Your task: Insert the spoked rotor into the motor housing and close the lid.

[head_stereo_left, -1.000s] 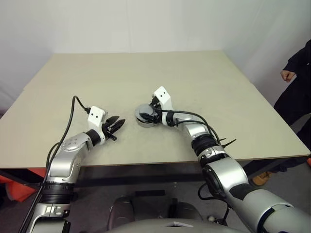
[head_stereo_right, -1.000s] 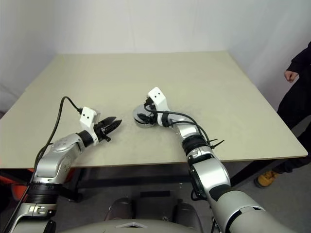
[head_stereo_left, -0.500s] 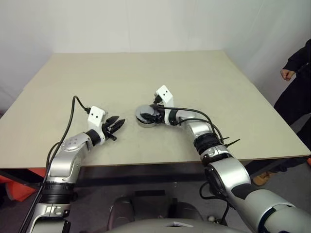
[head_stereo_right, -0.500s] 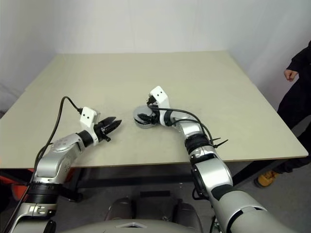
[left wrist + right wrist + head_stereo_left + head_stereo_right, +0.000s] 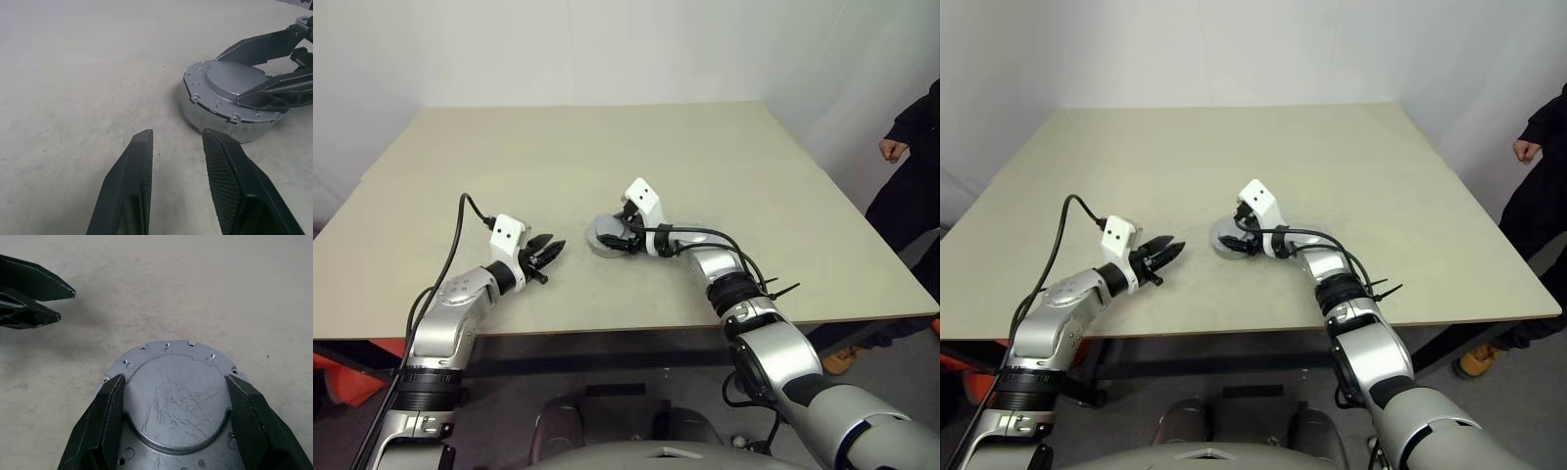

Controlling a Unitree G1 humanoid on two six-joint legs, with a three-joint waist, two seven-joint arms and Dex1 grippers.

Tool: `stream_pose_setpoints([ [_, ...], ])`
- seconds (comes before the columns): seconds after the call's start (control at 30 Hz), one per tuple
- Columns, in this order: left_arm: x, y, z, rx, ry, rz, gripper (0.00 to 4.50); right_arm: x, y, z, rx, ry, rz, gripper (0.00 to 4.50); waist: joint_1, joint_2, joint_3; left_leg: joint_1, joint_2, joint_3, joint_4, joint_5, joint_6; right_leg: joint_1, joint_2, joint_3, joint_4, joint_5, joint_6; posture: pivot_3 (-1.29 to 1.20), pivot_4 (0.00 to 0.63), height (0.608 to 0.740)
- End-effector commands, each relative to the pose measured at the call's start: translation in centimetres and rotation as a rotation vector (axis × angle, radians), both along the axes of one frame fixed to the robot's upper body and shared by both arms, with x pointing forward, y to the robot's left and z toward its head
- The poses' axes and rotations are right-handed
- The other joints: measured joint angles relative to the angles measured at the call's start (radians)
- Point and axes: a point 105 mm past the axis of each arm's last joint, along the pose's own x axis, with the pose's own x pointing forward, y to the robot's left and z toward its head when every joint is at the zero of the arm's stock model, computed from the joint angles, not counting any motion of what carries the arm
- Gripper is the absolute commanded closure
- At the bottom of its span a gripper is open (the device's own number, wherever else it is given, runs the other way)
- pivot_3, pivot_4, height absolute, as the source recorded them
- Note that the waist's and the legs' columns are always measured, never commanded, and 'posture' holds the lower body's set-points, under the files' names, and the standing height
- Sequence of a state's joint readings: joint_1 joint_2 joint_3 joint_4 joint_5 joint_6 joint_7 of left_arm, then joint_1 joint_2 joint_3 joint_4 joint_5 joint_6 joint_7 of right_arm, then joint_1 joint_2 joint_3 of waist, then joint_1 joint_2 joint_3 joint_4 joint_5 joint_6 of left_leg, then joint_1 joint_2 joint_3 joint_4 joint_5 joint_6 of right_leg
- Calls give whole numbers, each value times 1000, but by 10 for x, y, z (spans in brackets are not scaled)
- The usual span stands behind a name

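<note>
Beige table (image 5: pixel 607 157), white walls behind. Count: 1 motor housing (image 5: pixel 215 117) w/ 1 lid (image 5: pixel 178 404) seated on top, near table centre; a person (image 5: pixel 915 186) stands at the table's right edge. R gripper (image 5: pixel 176 431): my jaws wide apart, one finger on each side of lid's raised centre, resting on lid. L gripper (image 5: pixel 178 142): jaws partly open, empty, just beside housing, not touching.

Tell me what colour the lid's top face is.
Matte silvery grey with fine scratches; the lid shows best in the right wrist view.
</note>
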State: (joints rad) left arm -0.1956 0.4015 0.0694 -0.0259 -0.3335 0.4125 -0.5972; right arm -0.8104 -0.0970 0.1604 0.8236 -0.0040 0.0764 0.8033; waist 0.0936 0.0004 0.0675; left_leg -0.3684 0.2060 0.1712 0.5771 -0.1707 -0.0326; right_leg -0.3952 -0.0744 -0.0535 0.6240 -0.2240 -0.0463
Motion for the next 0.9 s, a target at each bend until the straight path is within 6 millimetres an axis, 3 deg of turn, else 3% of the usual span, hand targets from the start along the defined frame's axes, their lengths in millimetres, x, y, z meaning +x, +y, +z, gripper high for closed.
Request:
stream_pose_setpoints([
  [0.03, 3, -1, 14, 5, -56, -7, 2808, 5, -4, 4, -17, -27, -22, 1410, 0, 0, 0, 0, 0, 0, 0, 0, 0, 0, 0, 0, 0, 0, 0, 0, 0, 740],
  [0.43, 1, -5, 12, -2, -50, -16, 2808, 9, -10, -1, -39, 2, -38, 1410, 0, 0, 0, 4, 0, 0, 1, 0, 0, 4, 0, 0, 0, 0, 0, 0, 0, 740],
  [0.9, -2, -8, 10, -12, -42, -14, 2808, -6, -26, -46, -170, 117, -30, 1410, 4, 1, -2, 8, 0, 0, 1, 0, 0, 9, 0, 0, -1, 0, 0, 0, 0, 740],
])
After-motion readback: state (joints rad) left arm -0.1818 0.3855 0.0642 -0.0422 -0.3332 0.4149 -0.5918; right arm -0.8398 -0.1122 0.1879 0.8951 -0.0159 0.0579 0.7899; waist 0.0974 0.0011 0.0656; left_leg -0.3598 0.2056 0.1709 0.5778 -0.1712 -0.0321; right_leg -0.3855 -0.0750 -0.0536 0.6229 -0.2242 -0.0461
